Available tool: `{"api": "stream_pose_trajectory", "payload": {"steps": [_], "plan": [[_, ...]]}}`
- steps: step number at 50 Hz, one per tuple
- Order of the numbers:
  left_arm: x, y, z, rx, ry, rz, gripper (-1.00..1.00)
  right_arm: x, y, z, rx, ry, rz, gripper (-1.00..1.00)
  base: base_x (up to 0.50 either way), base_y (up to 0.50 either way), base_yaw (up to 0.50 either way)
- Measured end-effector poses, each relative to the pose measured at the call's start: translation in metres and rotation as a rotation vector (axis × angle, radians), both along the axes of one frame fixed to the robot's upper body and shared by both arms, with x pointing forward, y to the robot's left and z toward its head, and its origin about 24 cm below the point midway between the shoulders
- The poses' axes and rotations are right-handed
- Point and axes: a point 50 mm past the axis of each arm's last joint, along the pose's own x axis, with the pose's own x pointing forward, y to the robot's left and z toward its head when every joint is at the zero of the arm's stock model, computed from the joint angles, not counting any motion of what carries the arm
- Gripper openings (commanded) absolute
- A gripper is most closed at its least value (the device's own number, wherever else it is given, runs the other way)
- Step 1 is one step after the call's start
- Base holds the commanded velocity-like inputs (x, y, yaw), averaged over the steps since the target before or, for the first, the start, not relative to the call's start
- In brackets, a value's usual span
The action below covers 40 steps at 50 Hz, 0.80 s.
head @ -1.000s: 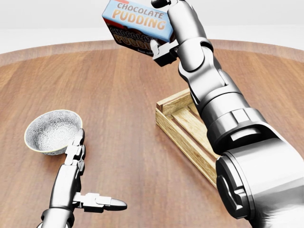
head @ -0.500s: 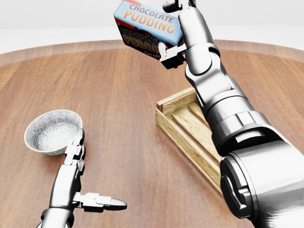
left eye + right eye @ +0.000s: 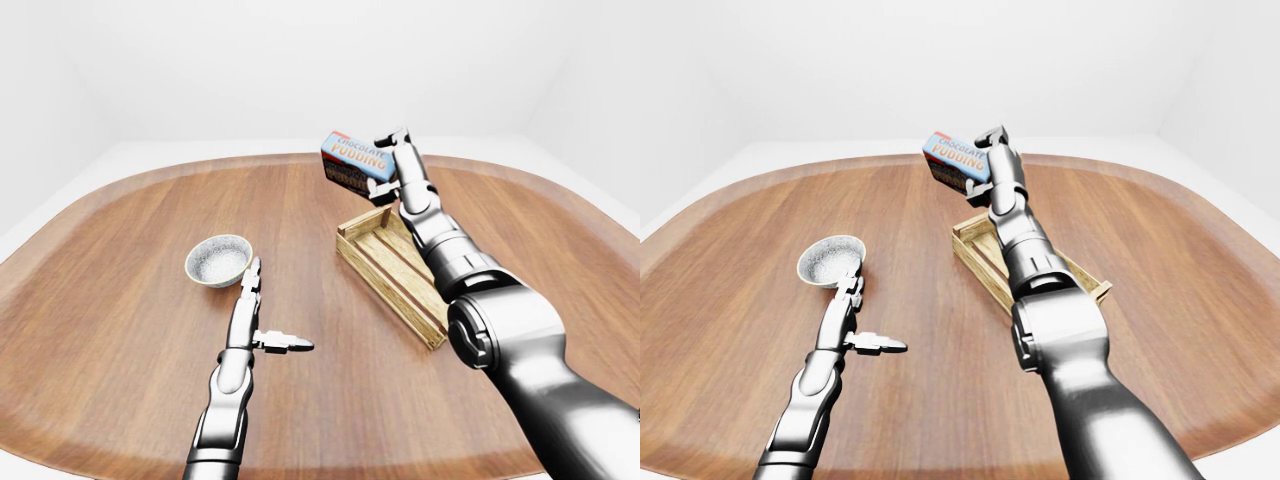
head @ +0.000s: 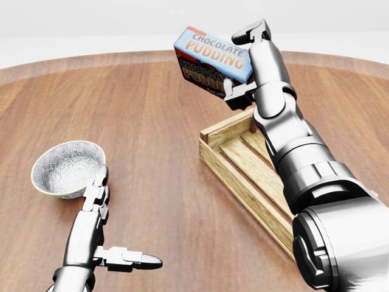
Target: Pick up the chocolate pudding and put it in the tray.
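The chocolate pudding point(image 4: 211, 59) is a blue and brown box with orange lettering. My right hand point(image 4: 242, 62) is shut on it, one finger over its top edge and the thumb under its lower right corner. It hangs tilted in the air, just above the upper end of the wooden slatted tray point(image 4: 226, 169), which lies at the centre right of the head view. My right forearm covers the tray's right side. My left hand point(image 4: 124, 220) rests open at the lower left, fingers straight and thumb out, holding nothing.
A small white speckled bowl point(image 4: 65, 168) sits just above my left fingertips. Everything stands on a large round wooden table point(image 3: 120, 330), whose rim curves along the top of the head view, with white floor and walls beyond it.
My right hand has carried the pudding box to the right and slightly down, from left of the tray's upper end to over it. The left arm and bowl have not moved.
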Motion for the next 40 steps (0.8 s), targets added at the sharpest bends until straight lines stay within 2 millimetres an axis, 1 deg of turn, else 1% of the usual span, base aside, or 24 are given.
{"api": "stream_pose_trajectory", "payload": {"steps": [23, 40], "plan": [[0.000, 0.000, -0.001, 0.001, 0.001, -0.002, 1.00, -0.009, -0.022, -0.044, -0.010, 0.090, -0.075, -1.00, 0.00, 0.00, 0.00], [0.000, 0.000, -0.001, 0.002, 0.003, -0.002, 1.00, -0.014, -0.034, -0.061, -0.005, 0.128, -0.114, -1.00, 0.00, 0.00, 0.00]]}}
